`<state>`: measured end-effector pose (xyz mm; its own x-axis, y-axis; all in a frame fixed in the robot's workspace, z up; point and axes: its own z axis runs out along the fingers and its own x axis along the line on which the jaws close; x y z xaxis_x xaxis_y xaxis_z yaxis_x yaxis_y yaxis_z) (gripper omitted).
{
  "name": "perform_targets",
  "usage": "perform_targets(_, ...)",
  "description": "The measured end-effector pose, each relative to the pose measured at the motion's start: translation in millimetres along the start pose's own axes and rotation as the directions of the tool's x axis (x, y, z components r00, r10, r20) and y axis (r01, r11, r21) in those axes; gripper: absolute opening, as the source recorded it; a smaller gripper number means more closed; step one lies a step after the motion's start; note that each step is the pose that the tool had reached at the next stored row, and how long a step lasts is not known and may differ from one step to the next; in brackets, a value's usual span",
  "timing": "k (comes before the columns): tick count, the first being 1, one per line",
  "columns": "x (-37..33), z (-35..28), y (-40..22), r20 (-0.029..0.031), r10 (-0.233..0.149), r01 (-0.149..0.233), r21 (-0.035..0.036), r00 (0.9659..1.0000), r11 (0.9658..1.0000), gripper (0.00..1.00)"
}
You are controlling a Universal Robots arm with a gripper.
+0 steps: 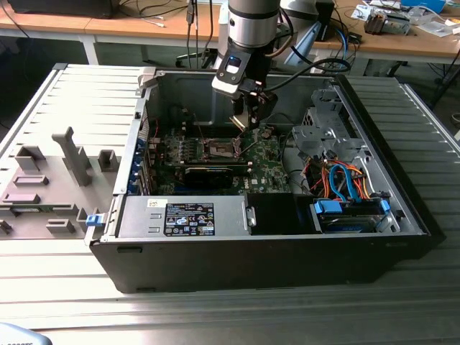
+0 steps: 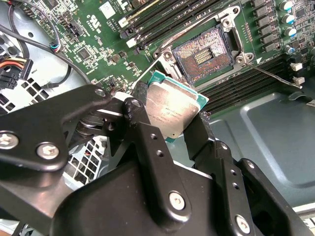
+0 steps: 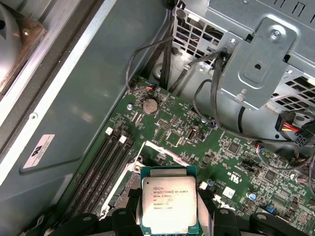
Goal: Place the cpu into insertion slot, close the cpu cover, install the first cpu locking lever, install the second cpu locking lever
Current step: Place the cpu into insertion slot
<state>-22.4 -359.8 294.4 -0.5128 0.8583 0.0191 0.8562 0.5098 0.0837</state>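
on the ribbed metal table (image 1: pixel 237 316), exterior view: open black computer case (image 1: pixel 215 266) lying on its side, interior facing up. grey fixture tray (image 1: pixel 43 187) sits beside it at the exterior view's left.

arm (image 1: pixel 251 21) reaches down into the case from above. green circuit board (image 1: pixel 269 162) covers the case floor. silver power supply (image 1: pixel 187 215) lies along the near wall and the perforated drive cage (image 1: pixel 320 126) is at the exterior view's right, with orange and blue cables below it.

gripper (image 1: pixel 251 118) hangs over the board, a little to the exterior view's right of the insertion slot (image 1: pixel 219 149). in both wrist views the black fingers (image 2: pixel 140 123) are closed part-way, pinching the cpu (image 2: pixel 172 109) by two opposite edges. metal face of the chip is toward the cameras, green border visible round it.

cpu is clear of the board and not seated. insertion slot (image 2: pixel 206 55) is uncovered in the second wrist view, contact field bare, silvery rim around it, long black memory slots (image 2: pixel 162 22) near it.

cpu cover (image 3: pixel 172 160) looks raised at the socket's edge just behind the chip in the first wrist view; exact angle cannot be told.

two thin locking levers stick out unlatched beside the socket.
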Motion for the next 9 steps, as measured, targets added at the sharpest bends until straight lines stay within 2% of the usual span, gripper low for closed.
perform_targets(9, 0.0, 0.0, 0.0, 0.0004, 0.005, -0.005, -0.0001, 1.0000, 1.0000, 0.54)
